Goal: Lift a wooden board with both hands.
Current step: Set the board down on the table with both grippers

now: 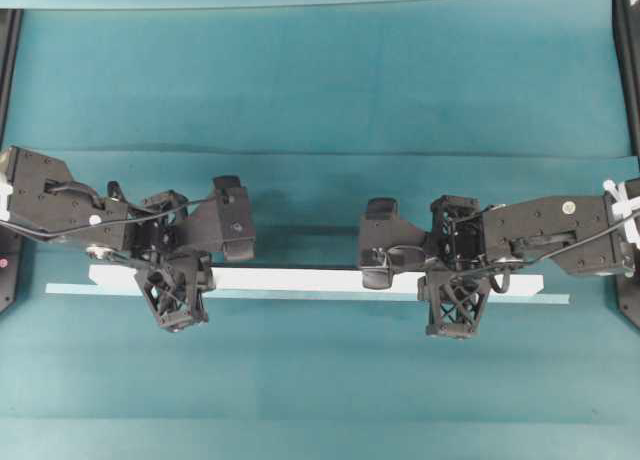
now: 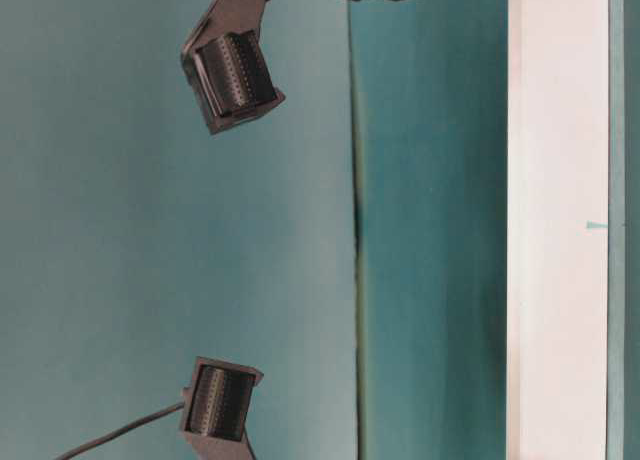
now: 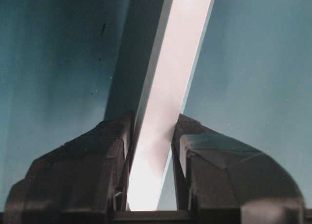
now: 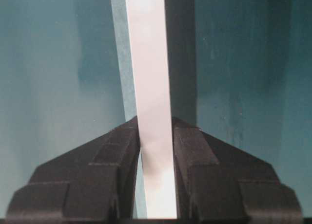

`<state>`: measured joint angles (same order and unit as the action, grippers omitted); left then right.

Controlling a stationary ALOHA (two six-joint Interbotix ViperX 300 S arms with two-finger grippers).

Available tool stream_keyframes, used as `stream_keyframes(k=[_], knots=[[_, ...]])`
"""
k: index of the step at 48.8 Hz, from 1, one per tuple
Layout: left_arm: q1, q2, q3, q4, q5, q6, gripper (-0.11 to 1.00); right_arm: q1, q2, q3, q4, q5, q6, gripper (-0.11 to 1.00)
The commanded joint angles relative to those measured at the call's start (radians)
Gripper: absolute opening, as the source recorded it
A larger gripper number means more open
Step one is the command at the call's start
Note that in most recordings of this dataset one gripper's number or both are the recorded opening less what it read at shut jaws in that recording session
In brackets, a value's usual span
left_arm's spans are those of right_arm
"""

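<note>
The wooden board [image 1: 300,279] is a long white plank running left to right across the teal table. My left gripper [image 1: 176,282] is shut on it near its left end, and my right gripper [image 1: 455,284] is shut on it near its right end. In the left wrist view the board [image 3: 180,63] runs slanted between the left gripper's [image 3: 153,124] black fingers [image 3: 117,151], which press on both its edges. The right wrist view has the board [image 4: 148,63] straight between the right gripper's [image 4: 155,124] fingers [image 4: 187,151]. A dark shadow lies beside the board in both wrist views, but the board rests on the table. The table-level view shows the board [image 2: 555,230] as an upright white strip.
A thin pale teal strip [image 1: 300,296] lies on the cloth just in front of the board and reaches past both its ends. Black frame posts stand at the far left [image 1: 8,40] and far right [image 1: 628,60] edges. A fold crosses the cloth [image 1: 320,152] behind the arms.
</note>
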<state>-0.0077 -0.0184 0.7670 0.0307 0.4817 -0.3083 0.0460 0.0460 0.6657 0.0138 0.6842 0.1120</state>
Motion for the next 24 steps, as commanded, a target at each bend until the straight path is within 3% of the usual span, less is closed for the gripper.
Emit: stream_keyframes(k=[1,15,24], knots=[[0.014,-0.003,0.003,-0.005,-0.015,-0.046,0.18,0.012,0.012,0.018,0.009,0.002,0.008,0.22],[0.003,-0.008,0.017,-0.005,-0.072,0.041,0.18,0.009,0.006,0.029,0.003,-0.025,-0.006,0.22],[0.011,-0.008,0.015,-0.005,-0.075,0.049,0.18,0.002,0.005,0.032,0.002,-0.029,-0.006,0.22]])
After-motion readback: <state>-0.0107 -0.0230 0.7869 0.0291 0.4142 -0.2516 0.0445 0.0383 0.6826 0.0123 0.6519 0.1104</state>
